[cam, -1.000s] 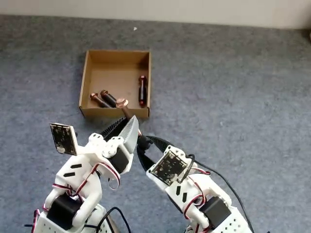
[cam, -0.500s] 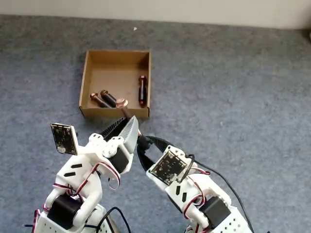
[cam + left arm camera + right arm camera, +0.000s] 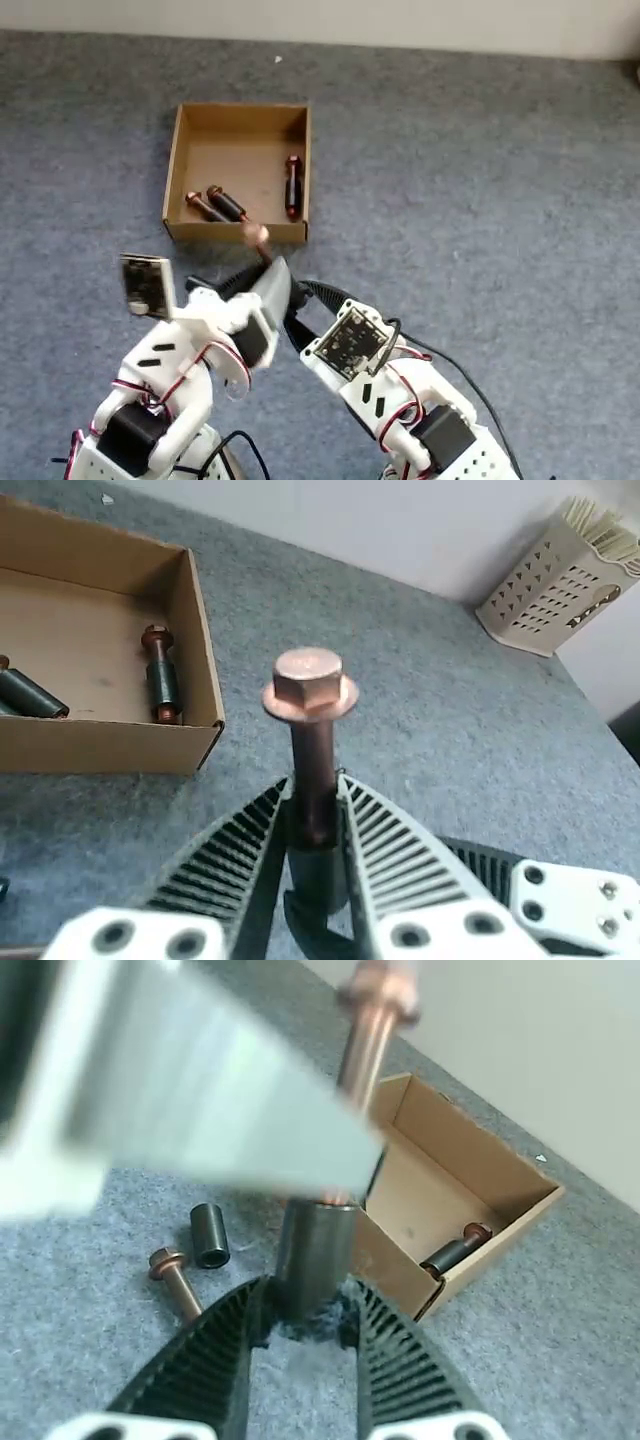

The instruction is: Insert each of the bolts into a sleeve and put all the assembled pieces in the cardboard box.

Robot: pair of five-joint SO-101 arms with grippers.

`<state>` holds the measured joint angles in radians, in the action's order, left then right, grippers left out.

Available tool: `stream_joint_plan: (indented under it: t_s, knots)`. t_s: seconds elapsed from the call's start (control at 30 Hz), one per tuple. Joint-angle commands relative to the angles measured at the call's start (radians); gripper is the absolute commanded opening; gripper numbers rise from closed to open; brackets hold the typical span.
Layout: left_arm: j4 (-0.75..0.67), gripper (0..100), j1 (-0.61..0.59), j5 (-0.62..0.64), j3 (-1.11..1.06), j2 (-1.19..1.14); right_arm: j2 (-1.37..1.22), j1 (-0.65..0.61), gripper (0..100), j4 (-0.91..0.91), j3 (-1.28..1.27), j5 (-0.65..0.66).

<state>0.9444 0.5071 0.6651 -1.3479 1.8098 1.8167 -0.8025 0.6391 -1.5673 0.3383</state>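
Left gripper [image 3: 315, 792] clenched on the shank of a copper bolt [image 3: 312, 695], head upward; right gripper [image 3: 305, 1298] clamped round a black sleeve [image 3: 316, 1240]; the bolt's lower end sits in the sleeve's mouth. In the high view the two grippers meet at centre frame, bolt head just below the front wall of the cardboard box [image 3: 173, 165]; box at upper left of frame, one assembled piece [image 3: 292, 187] along its right wall, two more pieces [image 3: 228, 205] in its lower-left corner. A loose bolt [image 3: 175, 1280] and a loose sleeve [image 3: 210, 1235] lie near each other on the grey carpet [image 3: 480, 180].

The left claw [image 3: 315, 788] grips a copper bolt [image 3: 312, 690] near the cardboard box [image 3: 100, 746].
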Motion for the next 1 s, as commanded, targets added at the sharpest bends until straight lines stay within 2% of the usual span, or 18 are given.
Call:
stream_joint_plan:
  t_s: [0.0,0.13,0.43,0.6,0.97]
  knots:
    - [0.101,16,0.053,0.008,0.087,0.010,0.018,-0.005,0.6,-0.048,0.081,-0.012]
    - [0.155,31,0.054,0.008,0.090,0.007,0.018,-0.005,0.6,-0.048,0.081,-0.012]
    - [0.229,33,0.028,-0.034,0.101,0.010,0.018,0.021,0.6,-0.045,0.079,-0.014]
    - [0.247,33,-0.160,-0.035,0.147,0.010,0.018,0.096,0.6,-0.045,0.079,-0.015]
    - [0.245,31,-0.650,-0.034,0.082,0.010,0.008,0.104,0.6,-0.048,0.087,-0.014]
